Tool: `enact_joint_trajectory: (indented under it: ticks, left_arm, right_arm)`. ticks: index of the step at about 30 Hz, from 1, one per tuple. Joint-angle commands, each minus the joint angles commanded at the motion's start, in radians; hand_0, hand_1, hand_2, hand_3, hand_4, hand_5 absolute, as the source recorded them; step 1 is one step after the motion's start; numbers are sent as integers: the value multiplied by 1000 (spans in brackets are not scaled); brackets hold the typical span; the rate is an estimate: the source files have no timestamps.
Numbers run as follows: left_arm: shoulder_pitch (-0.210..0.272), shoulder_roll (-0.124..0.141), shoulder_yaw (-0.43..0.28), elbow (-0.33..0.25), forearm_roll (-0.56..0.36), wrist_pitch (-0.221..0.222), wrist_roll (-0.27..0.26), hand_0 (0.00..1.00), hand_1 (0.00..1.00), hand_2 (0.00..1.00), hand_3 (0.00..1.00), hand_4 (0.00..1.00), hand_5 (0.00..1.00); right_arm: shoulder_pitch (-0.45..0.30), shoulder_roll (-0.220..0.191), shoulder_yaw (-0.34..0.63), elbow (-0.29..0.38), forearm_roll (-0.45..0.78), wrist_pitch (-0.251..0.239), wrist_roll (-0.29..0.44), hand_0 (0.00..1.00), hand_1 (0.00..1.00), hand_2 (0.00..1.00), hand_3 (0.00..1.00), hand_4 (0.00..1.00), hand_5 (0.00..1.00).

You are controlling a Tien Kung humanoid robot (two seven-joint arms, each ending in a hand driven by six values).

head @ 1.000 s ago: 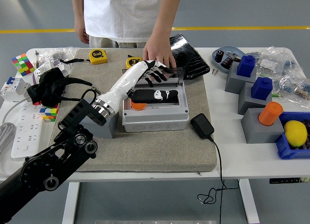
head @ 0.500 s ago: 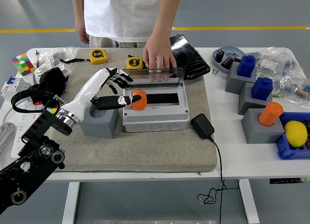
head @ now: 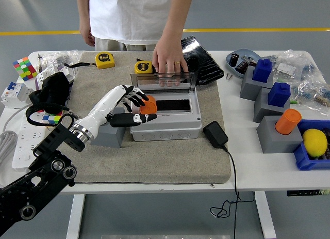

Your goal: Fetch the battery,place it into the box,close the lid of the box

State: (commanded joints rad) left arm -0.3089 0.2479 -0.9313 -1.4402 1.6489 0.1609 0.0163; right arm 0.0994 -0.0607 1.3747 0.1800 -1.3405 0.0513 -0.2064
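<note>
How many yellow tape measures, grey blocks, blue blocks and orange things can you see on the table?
Yellow tape measures: 2
Grey blocks: 4
Blue blocks: 2
Orange things: 2, the battery in the box by the left hand, and a cylinder on a grey block
Total: 10

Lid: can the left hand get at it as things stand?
Probably not cleanly. The lid stands open at the box's far edge, and a person's hand rests on its top rim. The left hand sits low at the box's left end by the orange battery.
</note>
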Motion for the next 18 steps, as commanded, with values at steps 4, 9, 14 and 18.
enact_joint_trajectory:
  ticks: [4, 9, 14, 18]
  left_arm:
    - [-21, -37, 19, 16, -6, 2, -4, 316, 514, 493, 534, 998, 494]
    - [-56, -91, 52, 46, -36, 6, -19, 313, 513, 498, 532, 998, 489]
    - [-97, -149, 89, 87, -86, 15, -44, 316, 510, 498, 531, 998, 489]
    - [-132, -185, 121, 121, -136, 25, -70, 318, 511, 498, 531, 998, 493]
  right_arm:
    - [-1, 0, -3, 0, 5, 0, 1, 602, 649, 669, 578, 975, 558]
    - [-2, -1, -5, 0, 7, 0, 1, 603, 649, 669, 578, 976, 558]
    - [-3, -1, -9, 0, 12, 0, 1, 602, 649, 669, 577, 976, 558]
    - [-4, -3, -15, 0, 16, 0, 3, 602, 649, 669, 578, 977, 559]
